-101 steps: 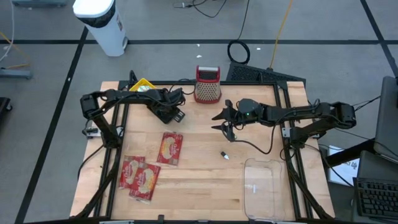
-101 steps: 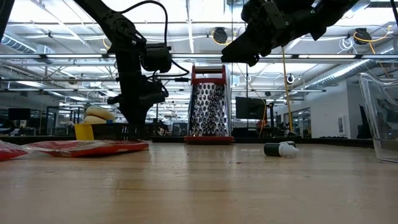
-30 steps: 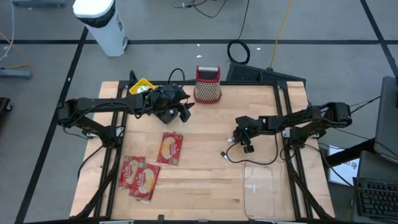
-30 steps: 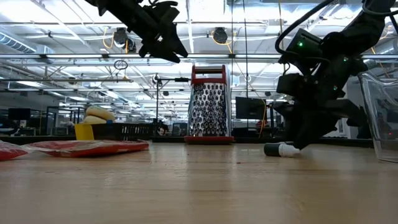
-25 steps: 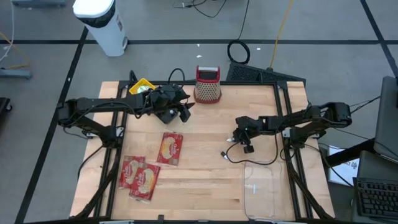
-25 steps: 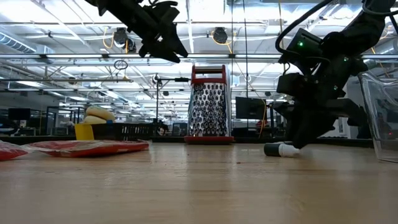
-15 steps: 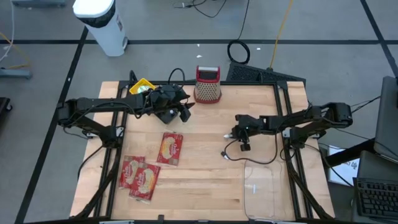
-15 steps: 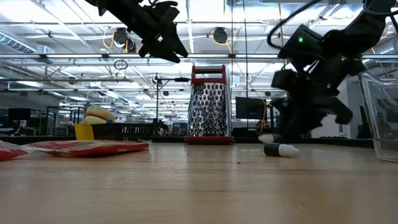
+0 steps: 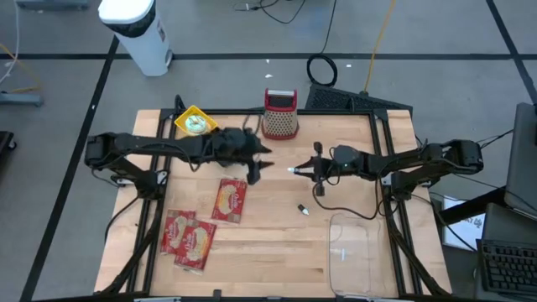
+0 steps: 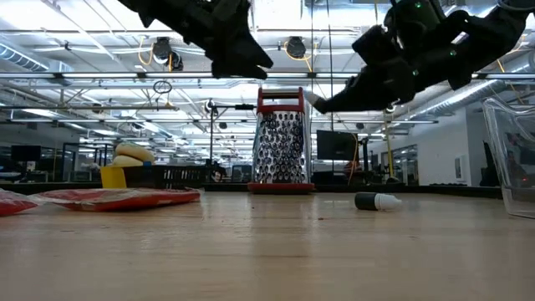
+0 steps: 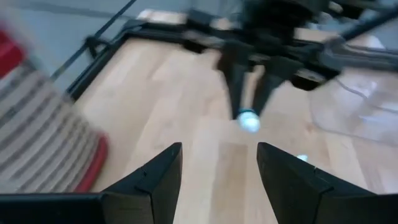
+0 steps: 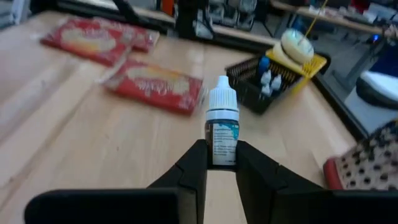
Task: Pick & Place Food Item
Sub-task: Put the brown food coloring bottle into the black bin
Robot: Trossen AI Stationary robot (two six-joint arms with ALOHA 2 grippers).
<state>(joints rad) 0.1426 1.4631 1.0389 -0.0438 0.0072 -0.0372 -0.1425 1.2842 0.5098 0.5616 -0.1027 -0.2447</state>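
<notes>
Right wrist view: right gripper (image 12: 222, 163) pinches a small dropper bottle (image 12: 221, 129) aloft; black basket, at one o'clock, awaits; left gripper (image 9: 256, 168) hovers open, empty.

Both arms are built of matte black segments joined by rounded housings. Loose black cables are looped along the left arm (image 9: 159, 147) and hung beneath the right arm (image 9: 394, 159). Behind the jaws of the right gripper (image 12: 214, 167) a blocky black wrist body is seen, and a small green light is lit on it. The left gripper (image 11: 217, 168) is ended by two flat, wedge-shaped black fingers with angled tips.
</notes>
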